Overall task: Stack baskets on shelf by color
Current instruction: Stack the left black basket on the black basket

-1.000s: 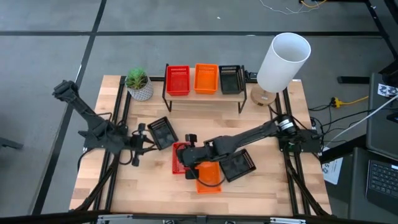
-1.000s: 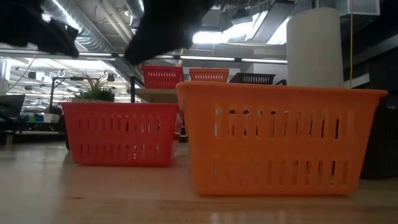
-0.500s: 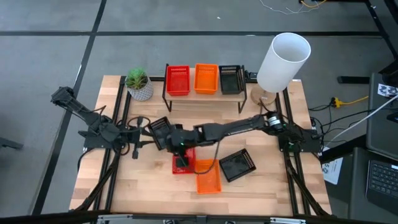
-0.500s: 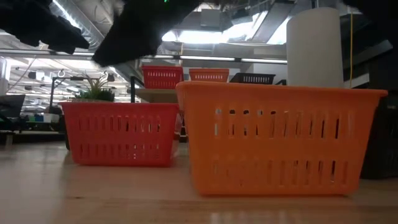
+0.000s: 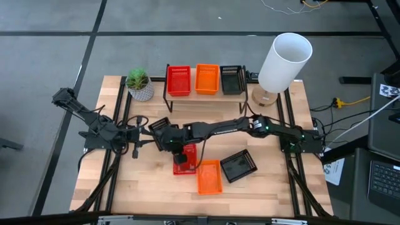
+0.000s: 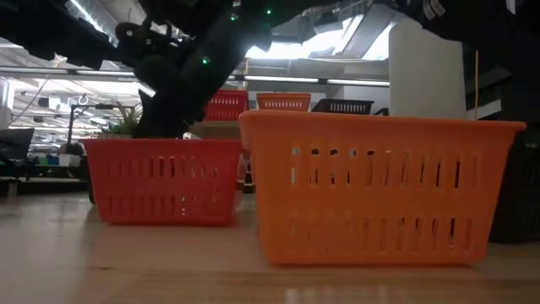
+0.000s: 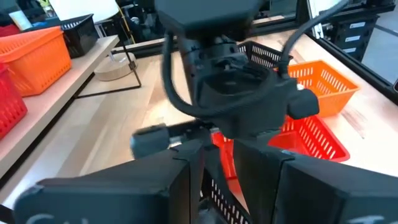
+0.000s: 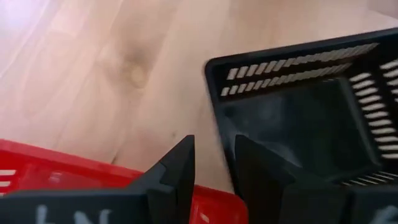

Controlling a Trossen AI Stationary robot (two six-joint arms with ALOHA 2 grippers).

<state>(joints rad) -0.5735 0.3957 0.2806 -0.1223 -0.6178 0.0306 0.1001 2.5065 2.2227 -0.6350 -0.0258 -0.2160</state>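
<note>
While over empty black basket (image 8: pixel 292 118) and red basket (image 8: pixel 62 171), right fingers (image 8: pixel 177 168) parted; left fingers (image 7: pixel 174 180) slightly parted.

red basket (image 5: pixel 185 159), orange basket (image 5: pixel 209 177), black basket (image 5: pixel 238 165)

Red basket (image 5: pixel 185 159): far half covered by the right arm in high view. Black basket (image 5: pixel 164 132): partly under the right gripper (image 5: pixel 170 140); finger gap too small to read there. Orange basket (image 6: pixel 375 187): hides the table behind it in low view. Left gripper (image 7: pixel 214 165): fingertips in full view, slightly apart.
</note>
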